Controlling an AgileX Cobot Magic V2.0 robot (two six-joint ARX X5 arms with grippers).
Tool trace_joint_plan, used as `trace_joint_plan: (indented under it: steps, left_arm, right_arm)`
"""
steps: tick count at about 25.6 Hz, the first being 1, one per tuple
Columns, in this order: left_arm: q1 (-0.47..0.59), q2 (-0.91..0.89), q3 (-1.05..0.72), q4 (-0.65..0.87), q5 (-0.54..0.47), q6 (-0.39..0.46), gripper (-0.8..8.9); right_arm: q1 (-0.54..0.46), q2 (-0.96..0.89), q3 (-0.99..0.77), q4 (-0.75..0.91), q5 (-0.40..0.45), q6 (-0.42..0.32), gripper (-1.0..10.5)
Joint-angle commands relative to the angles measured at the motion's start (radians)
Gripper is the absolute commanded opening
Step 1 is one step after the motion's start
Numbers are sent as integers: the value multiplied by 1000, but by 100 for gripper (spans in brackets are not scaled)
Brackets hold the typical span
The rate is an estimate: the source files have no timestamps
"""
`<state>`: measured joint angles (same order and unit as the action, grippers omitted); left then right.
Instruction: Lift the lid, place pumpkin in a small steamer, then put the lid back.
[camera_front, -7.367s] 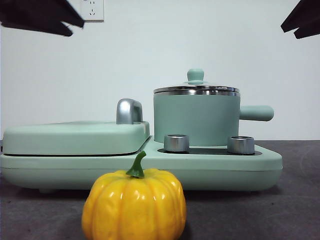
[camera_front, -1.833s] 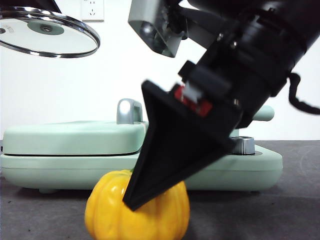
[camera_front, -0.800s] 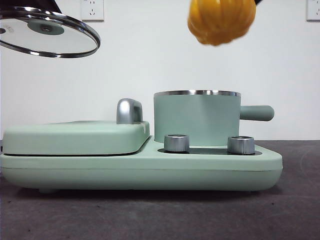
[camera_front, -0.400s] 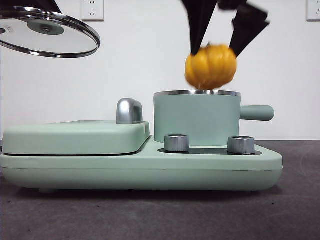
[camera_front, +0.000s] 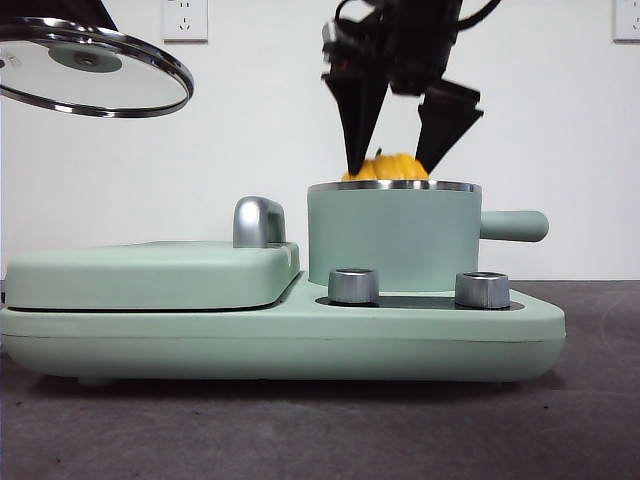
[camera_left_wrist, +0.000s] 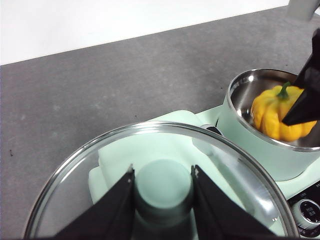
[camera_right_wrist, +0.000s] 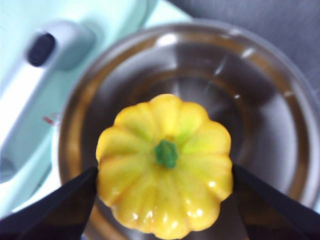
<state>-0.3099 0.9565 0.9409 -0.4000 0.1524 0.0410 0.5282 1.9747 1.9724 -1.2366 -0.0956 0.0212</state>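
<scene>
Dark grey, slightly speckled tabletop (camera_front: 590, 420) runs back to a plain white wall (camera_front: 250, 110) with a socket (camera_front: 185, 18) high up. On it sits a mint-green appliance base (camera_front: 280, 335) carrying the small steamer (camera_front: 392, 238). The right gripper (camera_front: 398, 150) hangs above the steamer, jaws pinching the pumpkin (camera_right_wrist: 165, 167), which sits mostly inside the steel rim. High to one side, the left gripper (camera_left_wrist: 162, 175) clamps the lid (camera_front: 90, 68) by its knob.
</scene>
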Motion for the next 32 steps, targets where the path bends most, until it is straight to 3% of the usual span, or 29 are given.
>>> trace_joint_plan:
  steps: [1,18,26,32]
  left_arm:
    - [5,6,17,33,-3,19,10]
    - [13,6,17,33,-2,22,10]
    - [13,6,17,32,-2,22,10]
    - [13,6,17,30,-2,22,10]
  right_arm:
    - [5,43,31,3,0,-23,350]
    - [6,132,31,42,25,-33,351]
    - [14,139,31,65,44,-34,493]
    - [15,101,39,78,47,-30,491]
